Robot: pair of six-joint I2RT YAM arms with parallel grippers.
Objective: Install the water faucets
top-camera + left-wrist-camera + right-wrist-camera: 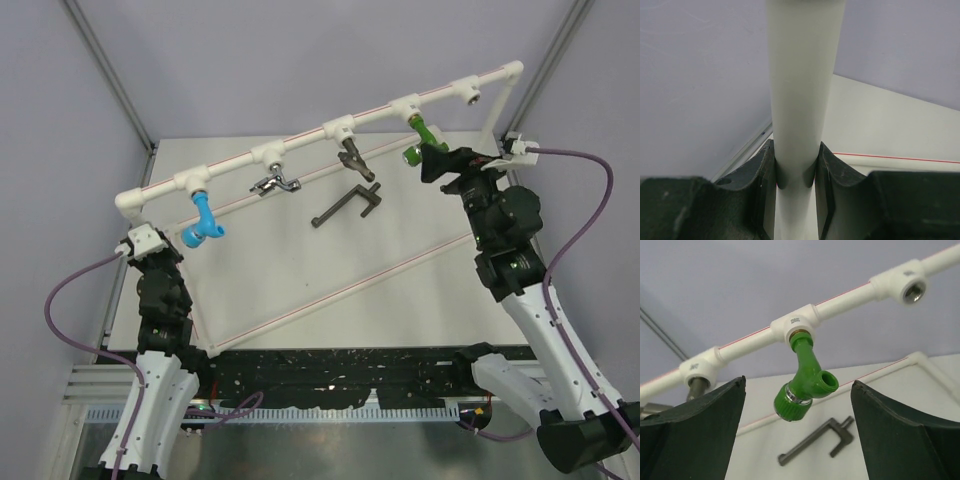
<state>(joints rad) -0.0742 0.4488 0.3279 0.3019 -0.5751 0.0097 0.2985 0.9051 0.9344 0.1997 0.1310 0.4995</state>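
Note:
Four faucets hang from tee sockets on the top rail of the white pipe frame [300, 140]: blue [203, 222], silver chrome [275, 183], dark bronze [355, 155] and green [422, 135]. The long dark T-handled faucet [347, 205] lies loose on the table. My right gripper [443, 163] is open, just short of the green faucet [805, 385], which hangs between and beyond its fingers [799, 382] without touching them. My left gripper [143, 243] is shut on the frame's left upright pipe [800, 100], with its fingers [762, 170] clamped on both sides.
One tee socket [468, 92] at the right end of the rail stands empty; it also shows in the right wrist view [912, 290]. The frame's lower pipes [330, 300] lie across the table. Metal corner posts [110, 80] rise at the back.

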